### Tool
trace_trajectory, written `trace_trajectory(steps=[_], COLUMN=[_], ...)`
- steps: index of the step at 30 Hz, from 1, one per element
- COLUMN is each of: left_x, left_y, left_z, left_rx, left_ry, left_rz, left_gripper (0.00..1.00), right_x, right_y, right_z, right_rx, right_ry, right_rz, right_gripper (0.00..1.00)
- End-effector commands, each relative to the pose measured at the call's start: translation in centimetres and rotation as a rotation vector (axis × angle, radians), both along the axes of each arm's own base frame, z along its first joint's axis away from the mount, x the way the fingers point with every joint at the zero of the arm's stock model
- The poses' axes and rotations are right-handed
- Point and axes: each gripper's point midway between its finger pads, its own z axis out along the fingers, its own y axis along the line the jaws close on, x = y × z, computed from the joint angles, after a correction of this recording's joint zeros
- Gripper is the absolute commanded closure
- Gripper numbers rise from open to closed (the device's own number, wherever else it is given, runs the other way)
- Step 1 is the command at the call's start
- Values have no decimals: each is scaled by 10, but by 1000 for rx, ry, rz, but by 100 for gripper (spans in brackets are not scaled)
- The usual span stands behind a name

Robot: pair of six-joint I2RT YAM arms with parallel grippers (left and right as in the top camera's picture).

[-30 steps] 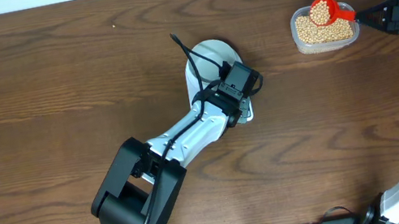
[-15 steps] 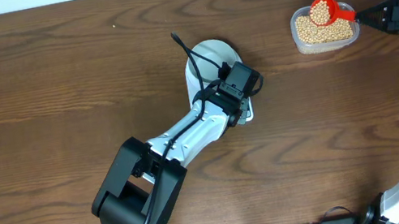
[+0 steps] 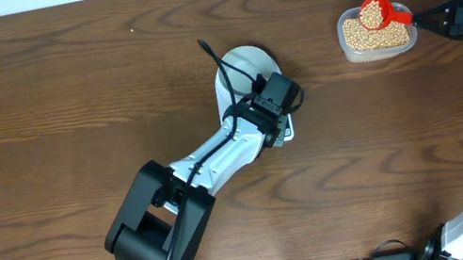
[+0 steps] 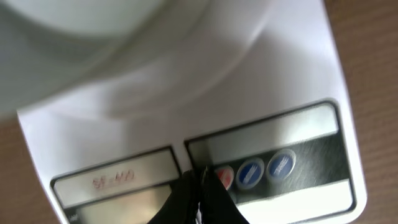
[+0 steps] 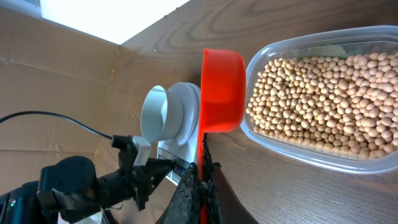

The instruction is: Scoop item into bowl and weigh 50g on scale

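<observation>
right gripper [image 5: 200, 177] is clamping the red scoop [image 3: 373, 12] by its handle, jaws closed narrow on it. The scoop is carrying beans [image 5: 323, 93], hanging over the clear tub [image 5: 323, 160]. left gripper [image 4: 200, 186] is pinched shut and empty, tips sitting at the scale [image 4: 298, 81] by the red button [image 4: 225, 177]. bowl [image 3: 241, 57] is sitting on the scale

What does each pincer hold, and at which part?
The right pincer holds the red scoop by its handle. The left pincer is shut and holds nothing.
</observation>
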Motion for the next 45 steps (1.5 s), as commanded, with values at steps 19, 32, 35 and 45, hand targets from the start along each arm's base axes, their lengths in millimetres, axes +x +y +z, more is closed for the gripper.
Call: trace_trajectory(steps=[19,32,35,45], left_x=[-38,-48,-48,-49], left_y=[51,56,56,56], left_z=[189,179,179,178], left_rx=[-100,-83,-89,-87], left_ry=[-297,-233,-230,-227], left_rz=[-107,-138,-127,-127], left_gripper=[93,93,93,93], right_x=[-1,-6,-7,-12], right_y=[2,5,4,6], right_z=[8,5,3,11], right_rx=[11,-29,-42,-64], right_ry=[-48,-80,-73,-74], right_rz=[22,65,64,66], right_gripper=[99,99,99,99])
